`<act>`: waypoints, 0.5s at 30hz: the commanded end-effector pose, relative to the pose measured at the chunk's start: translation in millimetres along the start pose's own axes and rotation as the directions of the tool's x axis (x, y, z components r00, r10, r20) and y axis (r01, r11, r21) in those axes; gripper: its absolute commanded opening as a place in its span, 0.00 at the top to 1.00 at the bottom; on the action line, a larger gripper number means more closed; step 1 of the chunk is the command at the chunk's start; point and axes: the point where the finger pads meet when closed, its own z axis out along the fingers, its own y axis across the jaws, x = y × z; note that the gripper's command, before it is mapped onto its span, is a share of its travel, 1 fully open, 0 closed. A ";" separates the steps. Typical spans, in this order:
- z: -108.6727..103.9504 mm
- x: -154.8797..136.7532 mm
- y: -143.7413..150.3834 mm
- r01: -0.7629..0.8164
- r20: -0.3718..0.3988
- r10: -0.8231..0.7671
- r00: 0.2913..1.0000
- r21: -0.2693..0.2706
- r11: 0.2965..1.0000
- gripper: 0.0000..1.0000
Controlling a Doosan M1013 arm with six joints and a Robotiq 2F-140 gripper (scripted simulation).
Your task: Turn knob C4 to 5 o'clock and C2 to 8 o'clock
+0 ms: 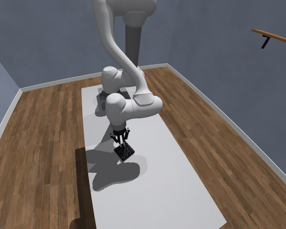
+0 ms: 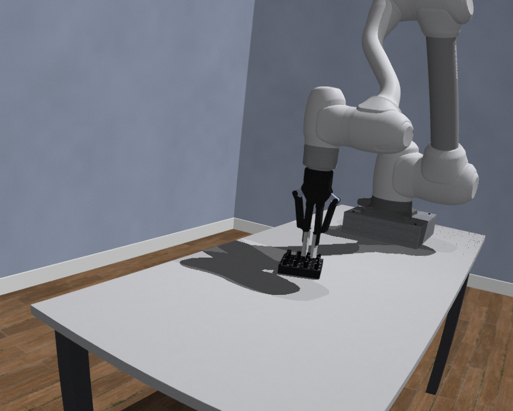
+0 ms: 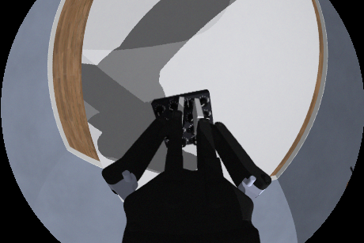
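The black knob box stands flat on the table, turned at an angle in the top view. Its short dark knobs stand in rows. The names, white lines and socket are too small or hidden to make out. My gripper points straight down, its light fingertips a small gap apart, low at the box's top among the knobs on the side toward the robot base. It looks open by that narrow gap. I cannot tell which knob lies between or under the tips. In the wrist view the fingers hide part of the box.
The white table carries the box and the robot's grey base block, which stands behind the box. The arm's shadows fall across the table around the box. A wooden rail is on the right wall.
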 end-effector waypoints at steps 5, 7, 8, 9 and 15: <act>-0.1 0.0 0.0 0.000 0.000 0.000 1.000 0.000 1.000 0.95; -0.1 0.0 0.0 0.000 0.000 0.000 1.000 0.000 1.000 0.95; -0.1 0.0 0.0 0.000 0.000 0.000 1.000 0.000 1.000 0.95; -0.1 0.0 0.0 0.000 0.000 0.000 1.000 0.000 1.000 0.95; -0.1 0.0 0.0 0.000 0.000 0.000 1.000 0.000 1.000 0.95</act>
